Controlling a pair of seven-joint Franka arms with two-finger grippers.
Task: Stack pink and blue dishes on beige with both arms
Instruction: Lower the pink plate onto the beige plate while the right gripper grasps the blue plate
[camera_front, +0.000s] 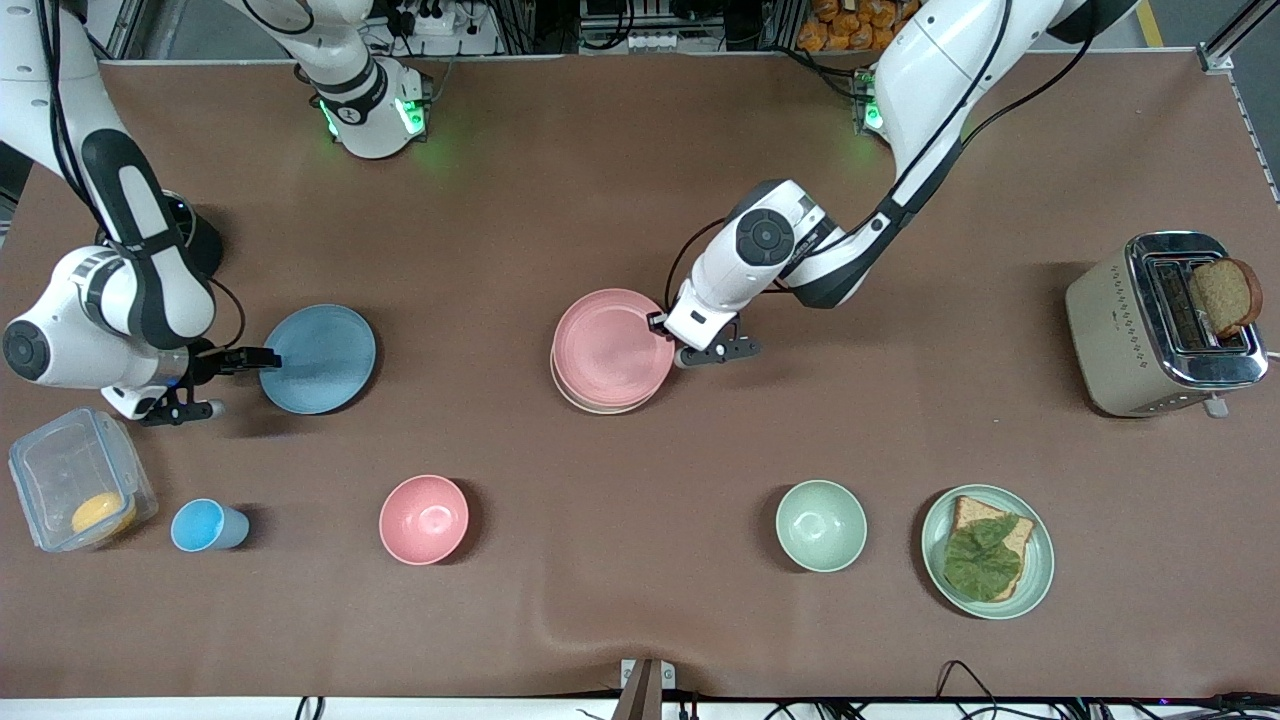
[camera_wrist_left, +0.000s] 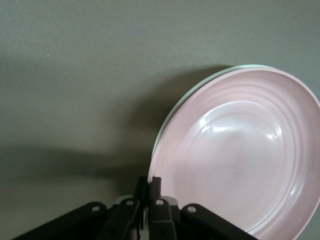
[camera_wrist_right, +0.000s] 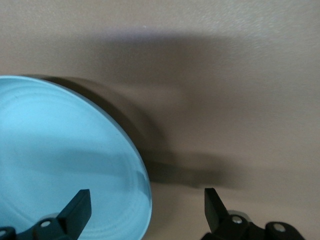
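While the right pincer stands wide astride the blue plate rim near the table's right-arm end, ready to grab, the left pincer pinches the pink plate, held just above the beige plate mid-table.

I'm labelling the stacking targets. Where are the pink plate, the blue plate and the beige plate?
pink plate (camera_front: 612, 346), front view, middle of its face.
blue plate (camera_front: 320, 358), front view, middle of its face.
beige plate (camera_front: 600, 406), front view, rim showing under the pink plate.
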